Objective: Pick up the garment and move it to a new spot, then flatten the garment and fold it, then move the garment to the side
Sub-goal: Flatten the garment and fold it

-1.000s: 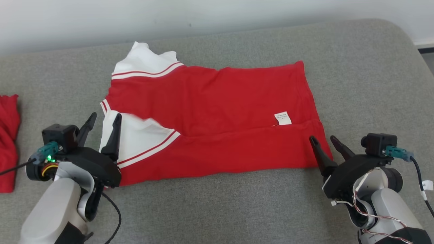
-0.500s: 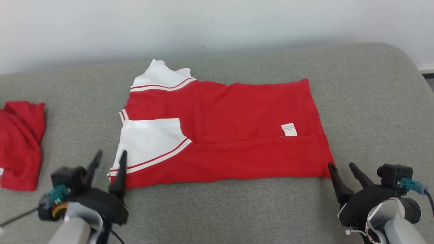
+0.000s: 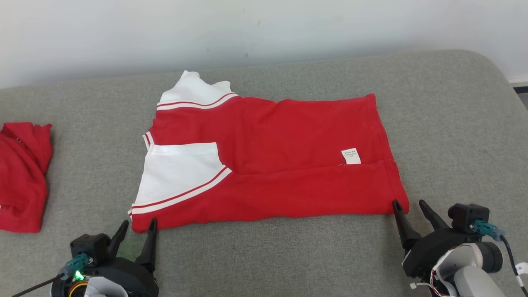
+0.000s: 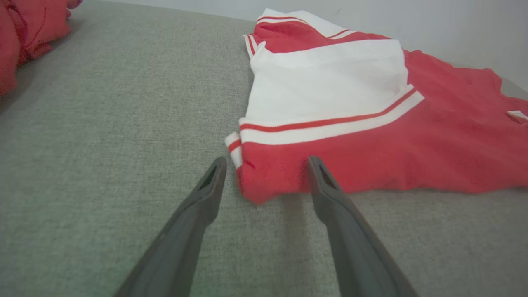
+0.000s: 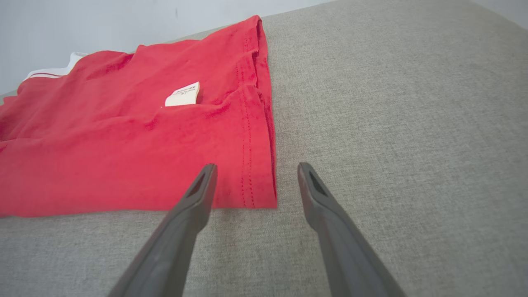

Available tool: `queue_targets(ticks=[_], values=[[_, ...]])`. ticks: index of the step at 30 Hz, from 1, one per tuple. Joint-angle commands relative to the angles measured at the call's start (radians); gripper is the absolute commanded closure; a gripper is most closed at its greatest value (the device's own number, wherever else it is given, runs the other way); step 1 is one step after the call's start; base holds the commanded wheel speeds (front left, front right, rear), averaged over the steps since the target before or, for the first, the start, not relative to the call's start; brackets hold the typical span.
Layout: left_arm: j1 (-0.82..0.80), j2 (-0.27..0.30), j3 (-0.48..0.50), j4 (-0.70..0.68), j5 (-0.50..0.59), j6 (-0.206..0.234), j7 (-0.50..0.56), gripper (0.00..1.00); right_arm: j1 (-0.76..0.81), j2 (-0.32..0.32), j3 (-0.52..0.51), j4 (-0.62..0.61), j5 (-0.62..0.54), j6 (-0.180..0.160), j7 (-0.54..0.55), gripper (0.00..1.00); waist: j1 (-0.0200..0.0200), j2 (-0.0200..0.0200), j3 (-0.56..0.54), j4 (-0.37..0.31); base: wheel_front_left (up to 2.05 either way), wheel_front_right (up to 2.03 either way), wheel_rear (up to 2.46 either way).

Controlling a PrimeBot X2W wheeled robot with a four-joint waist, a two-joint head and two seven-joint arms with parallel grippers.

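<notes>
A red garment [image 3: 280, 165] with white, red-striped sleeves lies flat and folded lengthwise on the grey cushion [image 3: 268, 255], a white label [image 3: 351, 156] near its right end. My left gripper [image 3: 138, 226] stands open at the garment's near left corner [image 4: 255, 187], fingers [image 4: 326, 185] straddling that corner without holding it. My right gripper [image 3: 409, 203] is open at the near right corner [image 5: 260, 194], one fingertip over the hem, the other on bare cushion.
A second red cloth [image 3: 20, 177] is bunched at the cushion's left edge, also seen as red cloth [image 4: 24, 33] in the left wrist view. A pale wall [image 3: 247, 29] rises behind the cushion. Bare grey cushion stretches in front of the garment and to its right.
The camera has tilted, so the whole scene sits lower. Both grippers drew back toward me: the left came off the white sleeve to the near left corner, the right stays by the right corner.
</notes>
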Motion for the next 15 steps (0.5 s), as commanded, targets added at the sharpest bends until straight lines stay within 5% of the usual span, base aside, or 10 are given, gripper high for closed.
queue_targets(ticks=[1, 11, 12, 13, 14, 15], values=[[0.001, 0.005, 0.002, 0.005, -0.006, -0.001, -0.002, 0.00, -0.012, 0.005, 0.004, 0.006, -0.010, -0.002, -0.009, 0.00, 0.0001, -0.0001, 0.009, -0.005, 0.00, 0.00, 0.00], [-0.049, -0.011, -0.006, 0.094, -0.015, -0.007, 0.012, 0.00, -0.108, 0.036, 0.046, 0.172, -0.040, -0.002, -0.047, 0.00, 0.0001, -0.0001, 0.039, -0.007, 0.00, 0.00, 0.00], [-0.053, -0.015, -0.009, 0.107, -0.018, -0.010, 0.013, 0.10, -0.115, 0.039, 0.053, 0.189, -0.035, -0.002, -0.046, 0.54, 0.0001, -0.0001, 0.039, -0.006, 0.00, 0.00, 0.00], [-0.057, -0.021, -0.012, 0.117, -0.023, -0.012, 0.015, 0.64, -0.121, 0.041, 0.060, 0.203, -0.030, -0.002, -0.047, 1.00, 0.0001, -0.0001, 0.037, -0.004, 0.00, 0.00, 0.00], [-0.059, -0.026, -0.015, 0.126, -0.024, -0.013, 0.014, 1.00, -0.125, 0.044, 0.066, 0.216, -0.026, -0.002, -0.050, 1.00, 0.0001, -0.0001, 0.033, -0.004, 0.00, 0.00, 0.00], [-0.061, -0.033, -0.019, 0.132, -0.024, -0.017, 0.012, 1.00, -0.129, 0.044, 0.072, 0.227, -0.025, -0.002, -0.058, 1.00, 0.0001, -0.0001, 0.029, -0.002, 0.00, 0.00, 0.00]])
